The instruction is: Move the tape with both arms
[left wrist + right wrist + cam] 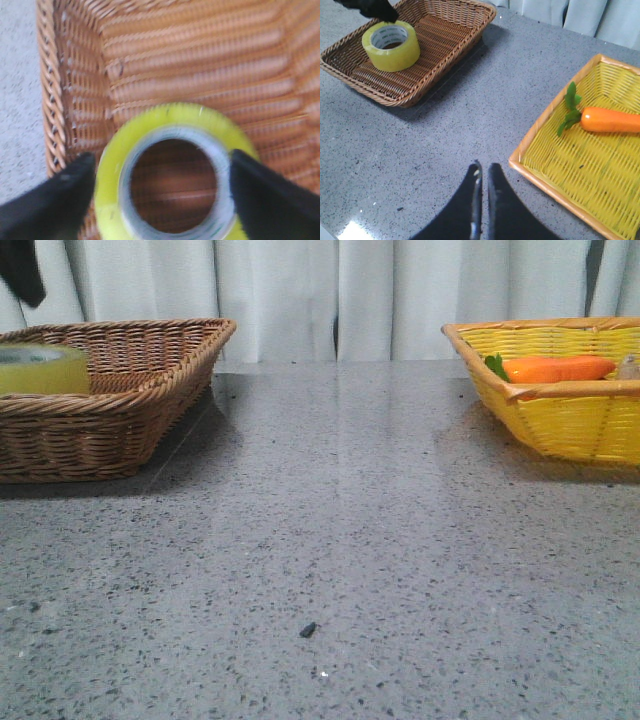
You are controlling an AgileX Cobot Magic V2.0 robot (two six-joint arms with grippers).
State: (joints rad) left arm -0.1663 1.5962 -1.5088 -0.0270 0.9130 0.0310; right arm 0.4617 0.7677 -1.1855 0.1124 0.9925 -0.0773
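Observation:
The tape (40, 370), a yellow roll with a white core, lies flat in the brown wicker basket (150, 370) at the far left. In the left wrist view the tape (165, 117) sits between the black fingers (55, 200) of my left gripper (162, 165), which is open and straddles the roll; whether the fingers touch it I cannot tell. The right wrist view shows the tape (395, 50) in the basket (445, 55) with the left gripper (375, 9) just over it. My right gripper (484, 167) is shut and empty above the grey table.
A yellow wicker basket (570, 425) at the far right holds an orange carrot (555, 368); both show in the right wrist view, basket (545, 186) and carrot (612, 120). A small dark speck (307, 629) lies on the table. White curtains hang behind.

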